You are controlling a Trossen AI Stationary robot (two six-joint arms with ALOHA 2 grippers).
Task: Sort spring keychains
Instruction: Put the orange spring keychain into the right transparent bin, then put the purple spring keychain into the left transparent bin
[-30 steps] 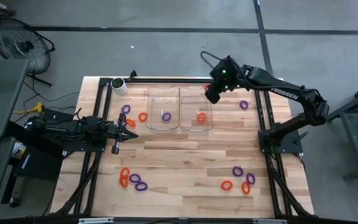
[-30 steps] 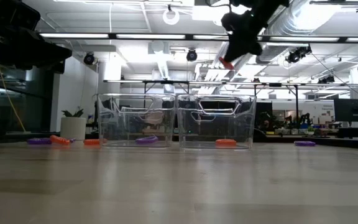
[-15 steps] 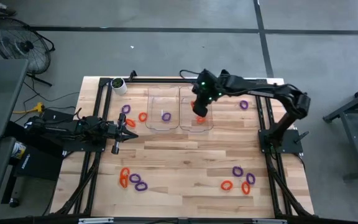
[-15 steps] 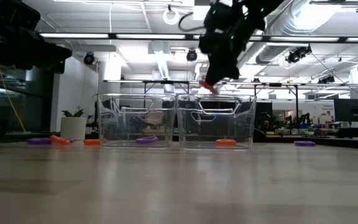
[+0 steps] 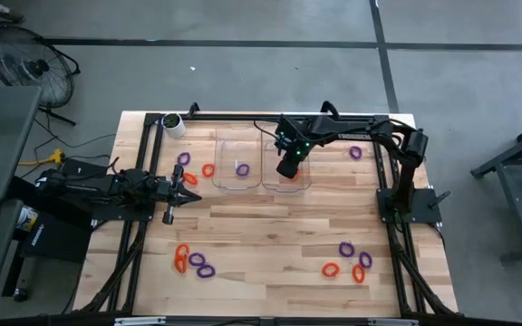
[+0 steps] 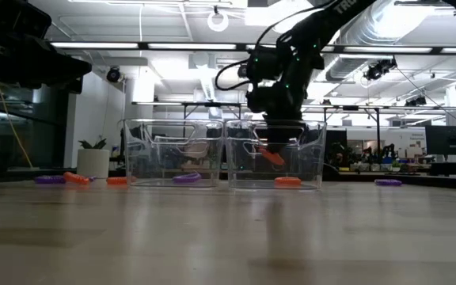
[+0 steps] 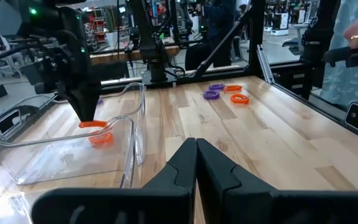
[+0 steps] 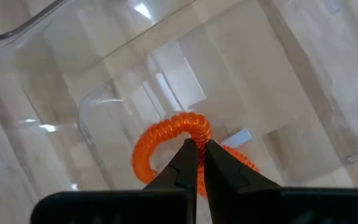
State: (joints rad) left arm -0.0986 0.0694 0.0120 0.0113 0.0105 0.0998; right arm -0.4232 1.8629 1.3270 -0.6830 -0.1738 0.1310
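High view showed the right pincer (image 5: 287,170) reaching down into the right clear tray (image 5: 303,185), one of two trays standing side by side on the wooden counter (image 5: 270,226). Its fingers were pinched tight on an orange spring keychain (image 8: 178,134), which hung just above a second orange keychain (image 6: 288,181) lying on that tray's floor. Low view placed the held coil inside the tray walls, not touching the bottom

Beside it, the left clear tray (image 5: 238,138) contained one purple keychain (image 5: 242,169). Just outside the left tray, on the side away from the right tray, lay two orange keychains (image 5: 208,169) and a purple one (image 5: 183,158). Beyond the right tray, on its far side from the left tray, sat a lone purple keychain (image 5: 356,152)

Well apart from the trays, toward the front of the counter, two mixed clusters of orange and purple coils remained: one group (image 5: 193,260) on the left tray's side, another (image 5: 349,261) on the right tray's side. A green plant in a white pot stood near the left tray at the counter's corner

Left pincer (image 5: 191,189) waited near the left tray, over the counter, its fingers closed together on nothing
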